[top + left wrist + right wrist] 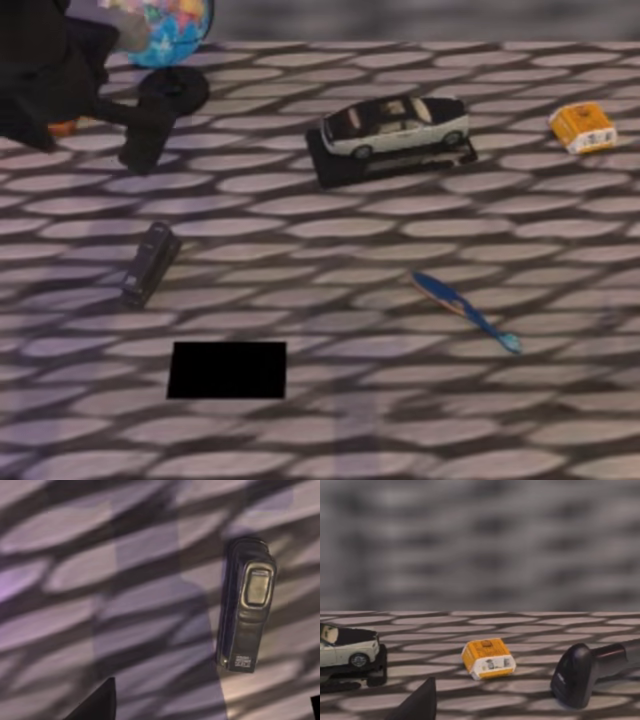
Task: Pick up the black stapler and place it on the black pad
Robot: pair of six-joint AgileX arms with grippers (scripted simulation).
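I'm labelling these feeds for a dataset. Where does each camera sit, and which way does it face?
Top view: above the table, looking down; the left arm shows at upper left.
Left wrist view: on the left arm, facing down at the black stapler; a finger shows.
Right wrist view: low, facing across the table at the toy car.
Shared: top and left wrist views both show the stapler.

The top view looks straight down on the whole table (400,240). The left wrist camera points down from close above, showing the black stapler (246,605), also seen at the top view's left (150,263). The right wrist camera sits low, facing across the table, sharing the toy car (347,652) and orange box (488,658).
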